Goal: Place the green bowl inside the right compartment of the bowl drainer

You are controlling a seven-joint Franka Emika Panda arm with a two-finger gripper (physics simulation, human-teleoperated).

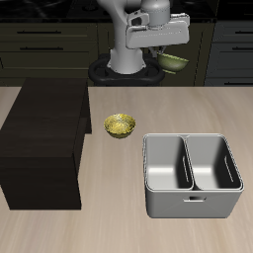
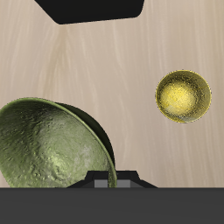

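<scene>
Pincer [image 1: 170, 59]: raised high at the table's back, closed on the green bowl's rim.
Green bowl [image 1: 174, 62]: aloft, tilted, well clear of the table [image 1: 109, 222].
Bowl drainer [image 1: 192, 203]: near the front edge, both wells bare.
Yellow-green bowl [image 1: 121, 125]: between dark box [image 1: 44, 143] and drainer.

bowl drainer [image 1: 193, 203] beside box [image 1: 44, 138]

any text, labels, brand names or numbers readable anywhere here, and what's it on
None: no words, labels, brands, numbers or signs can be read in either view.
The green bowl, held up in the tool: speckled glaze only.
The yellow-green bowl: plain.
The bowl drainer: bare grey metal, unmarked slot handle.
The dark box: plain.
The table: wood grain only.
</scene>
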